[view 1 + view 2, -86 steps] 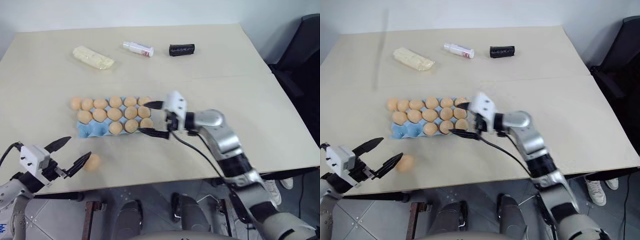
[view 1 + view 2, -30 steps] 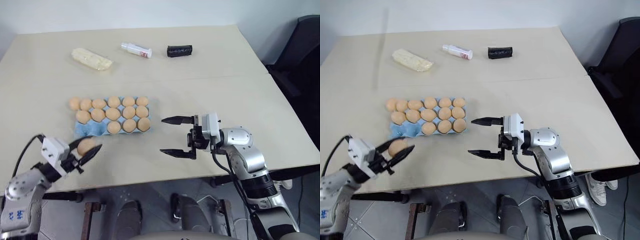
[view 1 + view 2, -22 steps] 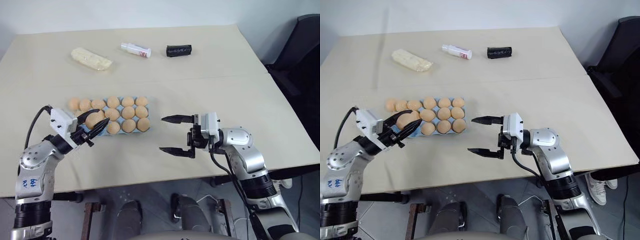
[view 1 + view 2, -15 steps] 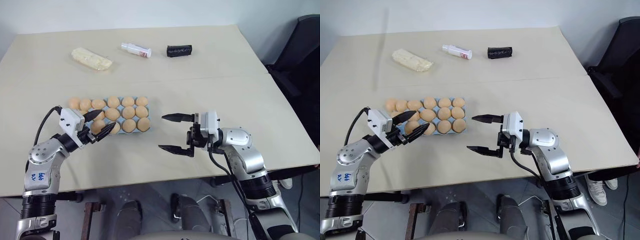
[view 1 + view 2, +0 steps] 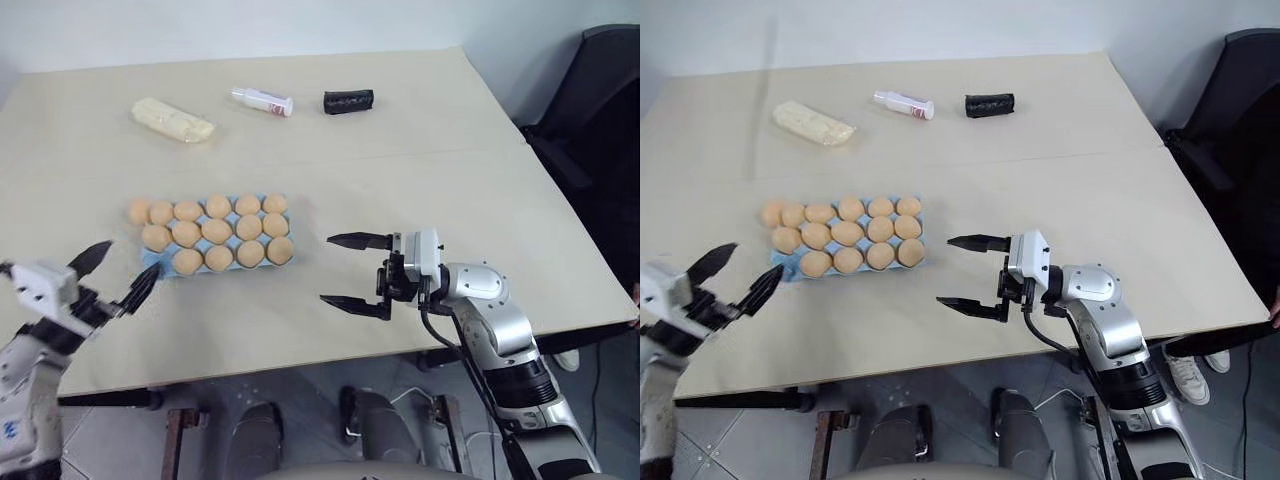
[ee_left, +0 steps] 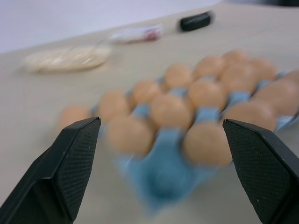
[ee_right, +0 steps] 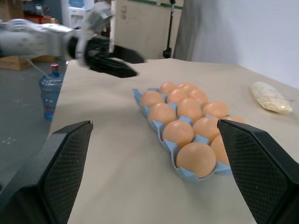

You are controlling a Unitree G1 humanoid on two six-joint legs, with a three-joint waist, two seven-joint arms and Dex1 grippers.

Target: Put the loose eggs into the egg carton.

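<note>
The light-blue egg carton [image 5: 150, 262] lies in the middle of the table with tan eggs [image 5: 215, 230] in nearly all its cups; the near-left corner cup is bare. One more egg [image 5: 138, 211] sits at the far-left end of the back row, seemingly just outside the blue edge. My left gripper [image 5: 132, 256] hovers open and empty just left of the carton's near corner, pointing at the carton [image 6: 159, 179]. To the carton's right, my right gripper [image 5: 326, 268] stands wide open and empty, fingers aimed at it.
At the table's far side lie a pale yellow wrapped block [image 5: 173, 120], a small white bottle [image 5: 262, 100] and a black roll [image 5: 348, 101]. A dark chair [image 5: 590, 110] stands off the right edge. The table's front edge runs just below both grippers.
The left gripper carried an egg to the carton's near row, opened, left it in a cup and drew back to the left, empty. The right gripper has moved back to the right.
</note>
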